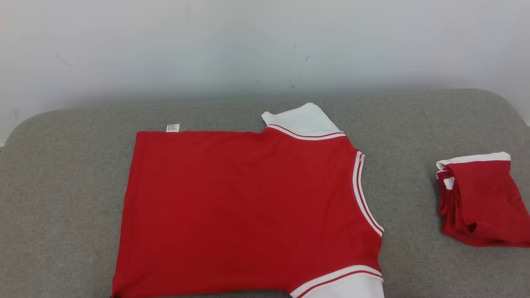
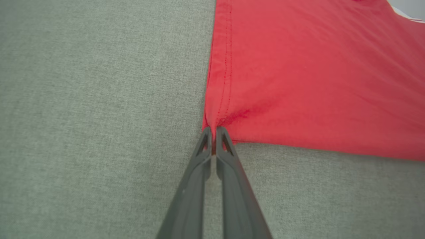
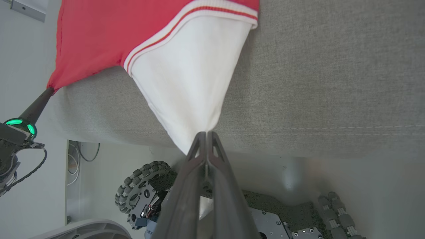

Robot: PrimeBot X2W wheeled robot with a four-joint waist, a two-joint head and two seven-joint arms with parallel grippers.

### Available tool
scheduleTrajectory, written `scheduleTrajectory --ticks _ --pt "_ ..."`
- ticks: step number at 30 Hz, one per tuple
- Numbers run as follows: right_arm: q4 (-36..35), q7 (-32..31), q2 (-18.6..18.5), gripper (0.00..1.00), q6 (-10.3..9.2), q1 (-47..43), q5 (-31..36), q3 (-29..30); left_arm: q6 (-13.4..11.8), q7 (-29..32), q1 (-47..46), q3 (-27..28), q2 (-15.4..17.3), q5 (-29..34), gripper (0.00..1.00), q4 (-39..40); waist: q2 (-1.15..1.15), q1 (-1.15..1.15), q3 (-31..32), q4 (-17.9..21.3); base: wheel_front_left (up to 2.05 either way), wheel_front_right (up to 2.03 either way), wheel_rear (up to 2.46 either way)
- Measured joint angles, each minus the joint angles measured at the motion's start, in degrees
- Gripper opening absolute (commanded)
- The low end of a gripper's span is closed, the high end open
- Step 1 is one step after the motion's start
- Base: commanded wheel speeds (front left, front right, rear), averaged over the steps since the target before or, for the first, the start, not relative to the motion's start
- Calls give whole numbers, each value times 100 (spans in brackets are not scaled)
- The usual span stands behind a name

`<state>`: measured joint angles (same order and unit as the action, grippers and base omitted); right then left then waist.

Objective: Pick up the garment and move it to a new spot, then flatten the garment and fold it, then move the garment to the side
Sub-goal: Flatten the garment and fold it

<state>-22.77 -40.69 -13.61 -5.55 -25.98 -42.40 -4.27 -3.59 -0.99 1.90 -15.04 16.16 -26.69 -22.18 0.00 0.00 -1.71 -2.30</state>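
Across grey woven cushion (image 1: 62, 186), red shirt (image 1: 244, 207), left tool (image 2: 213, 132) pinching hem (image 2: 220, 66), right tool (image 3: 206, 136) pinching sleeve (image 3: 189, 73).

Dark grey pincer fingers (image 2: 232, 186), green-lit wrist ring (image 3: 22, 124), studded grey wheels (image 3: 139, 187).

Lies spread flat as a red garment (image 1: 248, 207) with white sleeves and striped trim, its hem corner pinched at the tips of the left gripper (image 2: 213, 132), its near sleeve (image 3: 189, 83) drawn to a point into the right gripper (image 3: 206, 134), body stretching away beyond both.
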Motion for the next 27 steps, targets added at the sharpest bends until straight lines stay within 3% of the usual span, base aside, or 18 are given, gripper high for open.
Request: scheduleTrajectory --ticks 3,4,5,6,7,18,27 --pt "44 -75 0 0 -7 -73 -37 -23 -32 94 27 -8 5 0 0 66 0 0 -13 -12 0 0 0" --pt "88 -112 21 0 -10 -54 -40 -15 -46 156 29 -21 15 1 19 85 0 0 -23 -19 0 0 0" --pt "113 -118 43 0 -44 -46 -41 -12 -46 189 29 -21 15 1 63 96 0 0 -27 -22 0 0 0" --pt "158 -123 64 16 -52 -41 -45 -18 -46 234 29 -33 15 1 100 102 0 0 -32 -25 0 0 0" --pt "212 -123 92 100 -53 -31 -46 -18 -52 257 29 -41 13 1 100 113 0 0 -36 -29 0 0 0" --pt "648 -121 186 100 -109 220 196 67 -149 452 33 -59 57 46 100 274 0 0 14 -109 0 0 0" --pt "722 1001 470 100 -153 1356 892 568 -302 -12 10 316 -16 289 100 884 0 0 255 -189 0 0 0"
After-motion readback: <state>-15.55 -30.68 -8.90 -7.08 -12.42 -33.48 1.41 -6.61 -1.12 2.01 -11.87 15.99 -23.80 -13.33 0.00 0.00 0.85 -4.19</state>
